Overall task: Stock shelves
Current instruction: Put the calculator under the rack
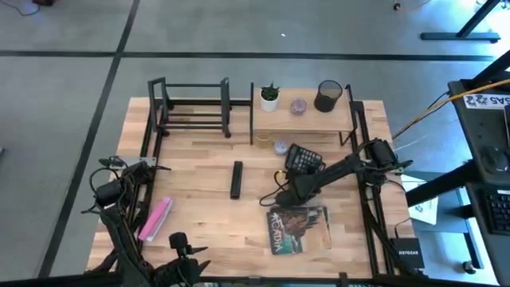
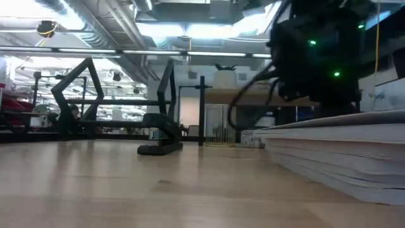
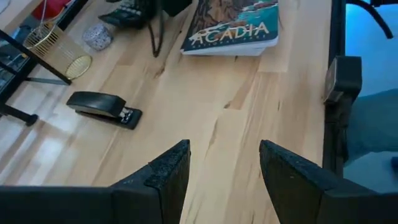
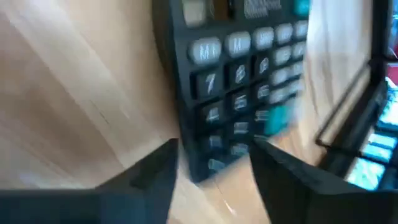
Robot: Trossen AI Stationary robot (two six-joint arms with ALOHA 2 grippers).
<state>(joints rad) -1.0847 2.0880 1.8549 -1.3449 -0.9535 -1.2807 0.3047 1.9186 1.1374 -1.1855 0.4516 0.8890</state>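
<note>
A: Two shelves, both sitting at the far edge. The black rack is standing left, the wood shelf just beside it on the right.

B: Grippers?

A: Left gripper is hanging at the near left corner, well apart from both shelves. Its fingers are spread, gripping nothing. Right gripper is reaching in low, near the wood shelf's front. Its fingers are parted, straddling one end of the calculator; contact isn't showing.

B: Counts, left to right?

A: One pink packet is lying near the left edge. One stapler is sitting mid-table. One book is lying near the front edge, just beside the right gripper. On the wood shelf's top board: one potted plant, one small speckled ball, one black cup. Under it: one gold wire cup and one more speckled ball.

B: Rack contents?

A: Only bars are showing on it.

B: Room?

A: Bare table is stretching from the rack's front down to the packet and stapler. The right side is running tight: calculator, book and shelf posts are crowding the right gripper.
</note>
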